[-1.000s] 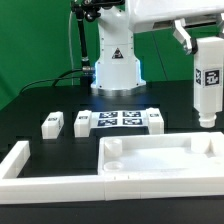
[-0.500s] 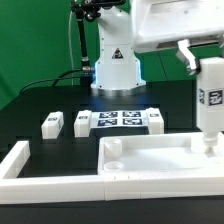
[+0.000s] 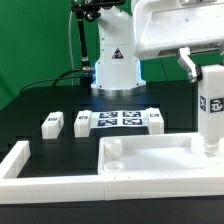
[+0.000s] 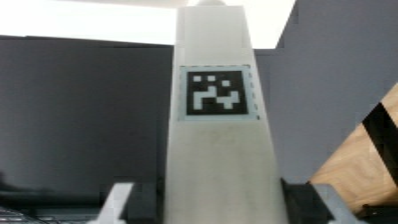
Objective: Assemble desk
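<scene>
My gripper (image 3: 205, 68) is shut on a white square leg (image 3: 211, 105) with a black tag, holding it upright at the exterior view's right. The leg's lower end is just over the near right corner of the white desk top (image 3: 150, 143), which lies flat with its raised rim up. The end does not sit in a socket yet. In the wrist view the leg (image 4: 217, 120) fills the middle, with my gripper (image 4: 217, 205) closed on it and a dark finger (image 4: 134, 205) on each side. Three loose legs (image 3: 52, 123) (image 3: 83, 122) (image 3: 155, 120) lie further back.
The marker board (image 3: 120, 119) lies between two of the loose legs. A long white L-shaped fence bar (image 3: 20, 162) runs along the left and front of the desk top. The robot base (image 3: 115, 65) stands at the back, before a green wall.
The gripper has carried the leg down and slightly toward the exterior view's right, bringing its lower end toward the desk top's near right corner. The grip is unchanged.
</scene>
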`<control>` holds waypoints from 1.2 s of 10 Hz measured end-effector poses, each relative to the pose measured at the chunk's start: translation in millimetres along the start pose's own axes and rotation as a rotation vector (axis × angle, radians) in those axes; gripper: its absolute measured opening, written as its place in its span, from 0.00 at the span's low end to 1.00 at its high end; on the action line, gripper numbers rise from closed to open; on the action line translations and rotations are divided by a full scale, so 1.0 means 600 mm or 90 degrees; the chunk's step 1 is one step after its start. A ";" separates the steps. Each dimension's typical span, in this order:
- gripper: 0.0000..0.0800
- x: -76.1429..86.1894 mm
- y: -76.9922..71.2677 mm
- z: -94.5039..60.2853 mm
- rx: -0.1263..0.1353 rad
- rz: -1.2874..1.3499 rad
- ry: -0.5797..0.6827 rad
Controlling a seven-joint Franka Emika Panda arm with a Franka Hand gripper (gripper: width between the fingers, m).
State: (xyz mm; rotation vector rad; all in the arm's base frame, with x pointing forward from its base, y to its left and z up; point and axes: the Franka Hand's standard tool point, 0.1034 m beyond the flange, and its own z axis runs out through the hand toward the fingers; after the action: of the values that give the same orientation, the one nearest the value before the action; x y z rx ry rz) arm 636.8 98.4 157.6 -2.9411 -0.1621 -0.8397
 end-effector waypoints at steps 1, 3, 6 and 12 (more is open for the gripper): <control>0.36 -0.001 0.002 0.003 -0.001 0.002 -0.001; 0.36 -0.008 -0.013 0.009 0.004 -0.003 -0.007; 0.36 -0.015 -0.017 0.017 0.006 -0.006 -0.012; 0.36 -0.032 -0.014 0.045 0.005 -0.005 -0.022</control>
State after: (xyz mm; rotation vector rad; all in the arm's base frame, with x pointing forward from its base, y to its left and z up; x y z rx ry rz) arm 633.9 108.0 125.0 -2.9504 -0.1786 -0.7866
